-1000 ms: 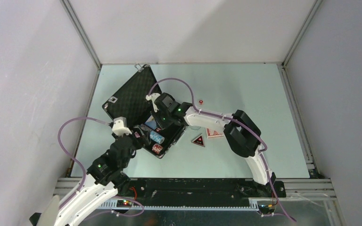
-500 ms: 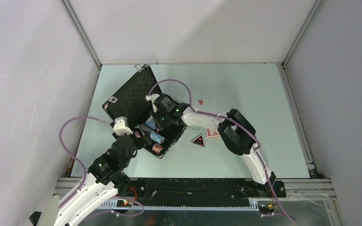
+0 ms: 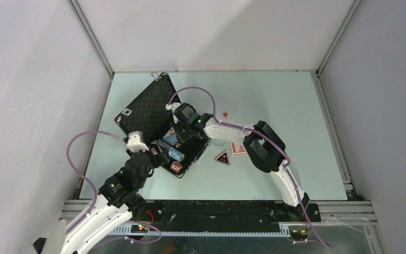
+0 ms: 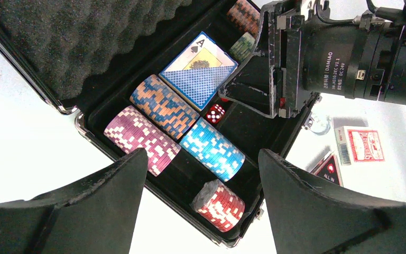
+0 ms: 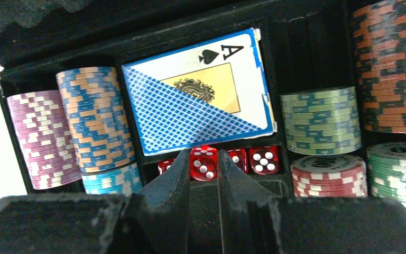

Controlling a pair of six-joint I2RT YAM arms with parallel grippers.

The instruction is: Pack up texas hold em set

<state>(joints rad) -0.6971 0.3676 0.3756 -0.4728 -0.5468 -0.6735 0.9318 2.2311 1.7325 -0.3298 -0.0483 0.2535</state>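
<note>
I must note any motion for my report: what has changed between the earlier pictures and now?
The right arm shifted slightly: its elbow went left and the right gripper edged away from the bases, toward the lid, still closed on a die. Nothing was taken or released. The left gripper, open, the case and the chips stayed as they were.

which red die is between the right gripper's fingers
The red die second from the left in the row below the blue deck. It alone sits between the fingers of the right gripper; the others lie outside them.
</note>
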